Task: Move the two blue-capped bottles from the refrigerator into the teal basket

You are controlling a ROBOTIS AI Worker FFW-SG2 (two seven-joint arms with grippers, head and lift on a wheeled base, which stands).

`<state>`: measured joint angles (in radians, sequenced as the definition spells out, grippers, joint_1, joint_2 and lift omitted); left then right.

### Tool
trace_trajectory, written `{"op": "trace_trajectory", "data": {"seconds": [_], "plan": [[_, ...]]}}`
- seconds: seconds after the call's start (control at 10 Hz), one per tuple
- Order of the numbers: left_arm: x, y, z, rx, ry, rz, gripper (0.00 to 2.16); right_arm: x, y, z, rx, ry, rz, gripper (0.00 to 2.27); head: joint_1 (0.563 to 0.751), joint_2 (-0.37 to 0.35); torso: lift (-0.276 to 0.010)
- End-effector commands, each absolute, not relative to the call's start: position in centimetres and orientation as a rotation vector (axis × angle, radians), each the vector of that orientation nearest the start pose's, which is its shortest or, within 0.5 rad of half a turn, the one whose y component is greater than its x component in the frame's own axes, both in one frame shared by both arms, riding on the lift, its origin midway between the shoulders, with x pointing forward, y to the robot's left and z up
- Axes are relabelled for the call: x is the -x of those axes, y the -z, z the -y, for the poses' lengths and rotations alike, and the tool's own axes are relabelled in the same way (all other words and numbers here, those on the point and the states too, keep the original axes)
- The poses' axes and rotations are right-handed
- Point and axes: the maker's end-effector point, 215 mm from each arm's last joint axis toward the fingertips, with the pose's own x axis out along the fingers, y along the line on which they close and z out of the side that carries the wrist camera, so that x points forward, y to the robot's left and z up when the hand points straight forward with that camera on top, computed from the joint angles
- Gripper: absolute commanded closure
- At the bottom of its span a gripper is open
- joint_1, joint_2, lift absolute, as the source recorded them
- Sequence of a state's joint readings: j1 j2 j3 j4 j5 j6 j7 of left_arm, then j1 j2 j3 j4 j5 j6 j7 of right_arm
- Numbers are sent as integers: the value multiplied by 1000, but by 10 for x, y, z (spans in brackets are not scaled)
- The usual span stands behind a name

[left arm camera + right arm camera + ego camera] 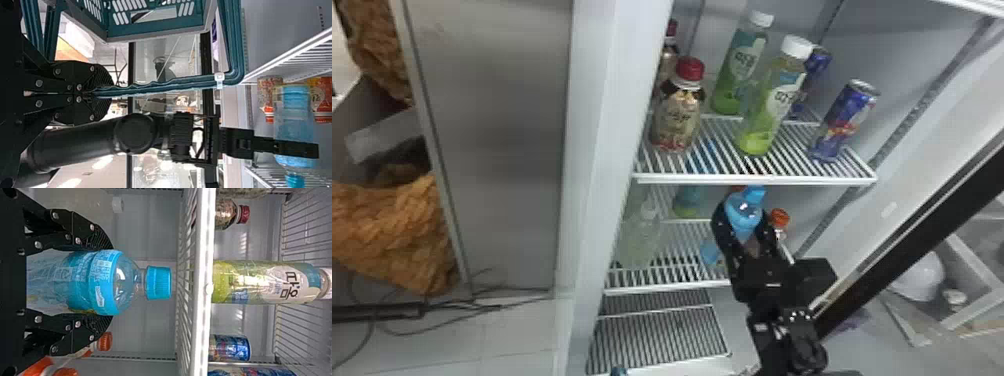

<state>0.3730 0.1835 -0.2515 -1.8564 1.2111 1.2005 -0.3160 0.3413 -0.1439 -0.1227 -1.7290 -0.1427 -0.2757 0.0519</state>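
Pinching the blue-capped bottle [743, 206] upright in our right gripper [745, 219], we locate it in the head view just below the front edge of the upper wire shelf [757, 178] of the refrigerator [594, 100]. In the right wrist view, our two fingers [100, 323] bear on opposite sides of its blue-labelled body; the cap points away from our palm.

On the robot's right of this gripper, we note an orange-capped bottle [779, 218]. To its left, a translucent bottle [638, 240] stands on the lower wire shelf [662, 286].

The upper shelf supports two white-capped green bottles [774, 100], a red-capped bottle [678, 117] at the left front, another partly hidden behind it, and two blue cans [843, 122] at the right.

In the left wrist view, we have the fingers of our left gripper [102, 93] pressed together on the handle [168, 85] of the teal basket [156, 29]. A white tag [219, 77] is attached to this handle.
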Motion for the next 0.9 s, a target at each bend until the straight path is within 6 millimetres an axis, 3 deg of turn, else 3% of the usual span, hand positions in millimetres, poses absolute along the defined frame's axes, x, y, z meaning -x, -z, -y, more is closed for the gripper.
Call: {"op": "trace_trajectory", "data": {"seconds": [0.0,0.3,0.5,0.8], "plan": [[-181,429,89,1106,1095,-1210,1136,-464,339,316,39,28,99,657,695,-350,-138],[-180,429,88,1111,1091,-1211,1136,-423,328,297,11,-23,59,657,695,-350,-138],[-180,430,87,1110,1089,-1210,1136,-402,324,296,3,-34,27,656,695,-350,-138],[-181,430,87,1112,1089,-1209,1136,-376,321,277,-35,-81,-32,656,695,-350,-138]]}}
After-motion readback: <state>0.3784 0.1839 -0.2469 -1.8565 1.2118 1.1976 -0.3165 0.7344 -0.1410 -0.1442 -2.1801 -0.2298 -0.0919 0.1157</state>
